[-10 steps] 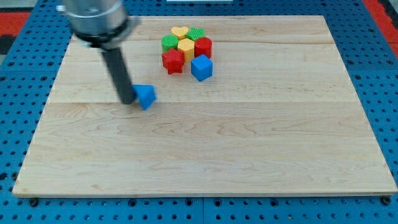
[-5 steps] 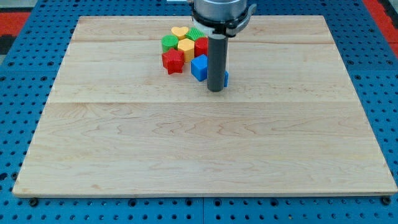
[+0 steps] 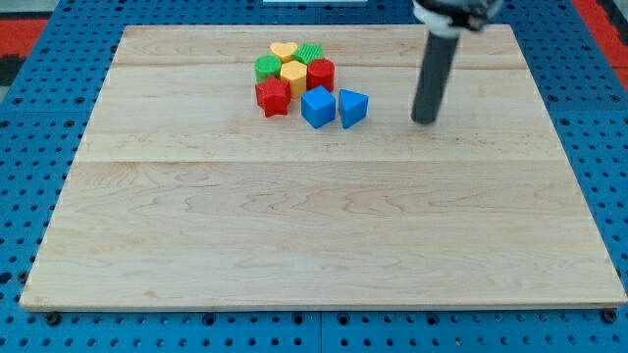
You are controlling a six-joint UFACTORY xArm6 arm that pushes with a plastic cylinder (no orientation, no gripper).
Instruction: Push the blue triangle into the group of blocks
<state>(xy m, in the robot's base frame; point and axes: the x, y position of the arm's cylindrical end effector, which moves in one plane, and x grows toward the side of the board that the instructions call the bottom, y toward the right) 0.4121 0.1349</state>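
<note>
The blue triangle [image 3: 353,107] lies on the wooden board [image 3: 314,216], touching the right side of the blue cube [image 3: 317,106] at the lower right of the group. The group holds a yellow heart [image 3: 284,51], a green ridged block [image 3: 309,53], a green block [image 3: 266,68], a yellow block [image 3: 293,75], a red block [image 3: 321,74] and a red star [image 3: 273,96]. My tip [image 3: 424,121] rests on the board to the right of the blue triangle, a clear gap away from it.
The board sits on a blue perforated surface [image 3: 39,118]. A red area shows at the view's top right corner [image 3: 603,20] and top left corner.
The blue triangle was pushed from the board's left middle rightward and up, ending against the blue cube. My tip swept right with it, then moved further right, clear of the triangle.
</note>
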